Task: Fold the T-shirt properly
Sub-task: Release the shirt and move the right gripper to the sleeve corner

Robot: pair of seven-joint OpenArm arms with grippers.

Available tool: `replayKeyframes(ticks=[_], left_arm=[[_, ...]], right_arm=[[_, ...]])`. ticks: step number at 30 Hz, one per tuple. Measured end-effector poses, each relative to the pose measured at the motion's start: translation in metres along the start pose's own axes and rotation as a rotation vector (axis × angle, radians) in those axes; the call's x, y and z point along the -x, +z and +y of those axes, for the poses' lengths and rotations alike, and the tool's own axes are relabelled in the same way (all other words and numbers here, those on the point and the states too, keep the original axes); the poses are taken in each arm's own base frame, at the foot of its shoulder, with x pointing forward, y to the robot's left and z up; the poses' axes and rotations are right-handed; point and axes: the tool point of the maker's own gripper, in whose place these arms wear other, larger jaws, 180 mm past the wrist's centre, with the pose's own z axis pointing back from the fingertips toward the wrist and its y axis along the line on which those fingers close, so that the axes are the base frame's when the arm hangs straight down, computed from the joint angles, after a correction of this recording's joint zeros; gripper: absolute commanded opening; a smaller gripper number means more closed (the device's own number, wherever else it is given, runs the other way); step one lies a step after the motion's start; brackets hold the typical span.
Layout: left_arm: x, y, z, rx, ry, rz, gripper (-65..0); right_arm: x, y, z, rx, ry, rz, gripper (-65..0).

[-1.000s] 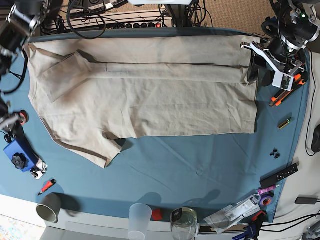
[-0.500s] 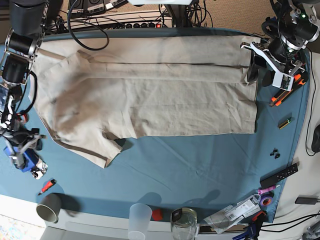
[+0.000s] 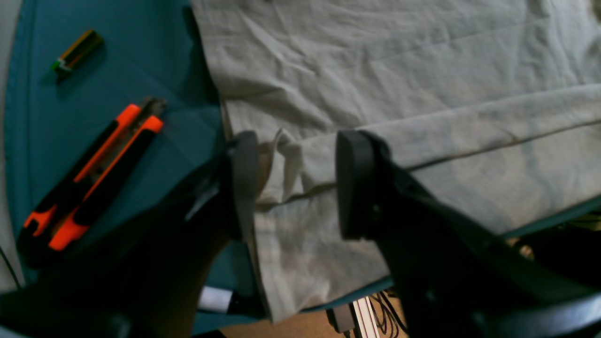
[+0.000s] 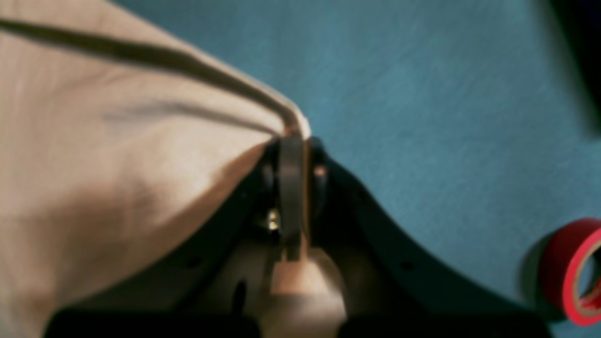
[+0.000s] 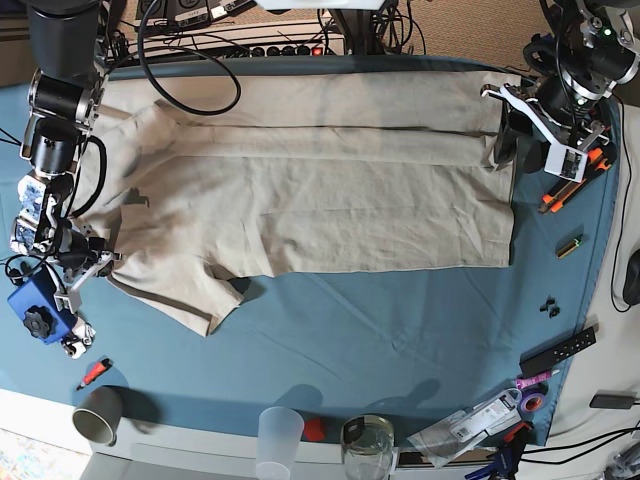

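The beige T-shirt (image 5: 330,200) lies spread across the teal table cloth (image 5: 400,330), with its far long side folded inward and one sleeve (image 5: 195,300) sticking out toward the front. My right gripper (image 5: 88,266) is at the shirt's left edge; in the right wrist view it (image 4: 293,141) is shut on a lifted edge of the T-shirt (image 4: 117,164). My left gripper (image 5: 503,130) is at the far right corner. There it (image 3: 298,183) stands open, empty and well above the folded hem of the T-shirt (image 3: 422,70).
An orange-black knife (image 3: 89,173) and a small green-yellow stick (image 3: 77,49) lie right of the shirt. A red tape roll (image 4: 577,272) and a blue block (image 5: 38,305) sit by my right gripper. Cups (image 5: 97,413) and a jar (image 5: 367,445) line the front edge.
My right arm came down to the shirt's left edge and its jaws closed on the fabric. The left arm has not moved.
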Motion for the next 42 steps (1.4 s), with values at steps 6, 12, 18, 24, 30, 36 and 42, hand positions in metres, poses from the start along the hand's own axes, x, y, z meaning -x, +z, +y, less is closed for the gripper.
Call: replayKeyframes(ticks=[6,12,18,24,30,36,42], left_arm=[[0.000,0.000,0.000,0.000,0.000,-0.001,-37.3],[0.000,0.000,0.000,0.000,0.000,-0.001,-37.3],[-0.006,-0.001,0.000,0.000,0.002,-0.029,-37.3],[-0.005,-0.001,0.000,-0.003,0.002,-0.028,-37.3],[-0.006,-0.001,0.000,-0.003,0.002,-0.028,-37.3],[-0.005,-0.001,0.000,-0.003,0.002,-0.028,-37.3],[-0.006,-0.001,0.000,-0.002,0.002,-0.029,-37.3]], right_arm=[[0.018,0.013,0.012,-0.122,-0.093,0.126,-65.0],[0.039,0.045,0.018,-0.227,-0.058,0.238,-65.0],[0.037,0.079,0.016,-0.244,0.042,0.222,-65.0],[0.073,0.090,0.029,-0.229,0.154,0.267,-65.0],[0.065,0.090,0.031,-0.221,0.127,0.200,-62.4],[0.055,0.094,0.036,-0.264,0.154,0.159,-43.4],[-0.001,0.109,0.025,-0.236,0.151,-0.001,-43.5]])
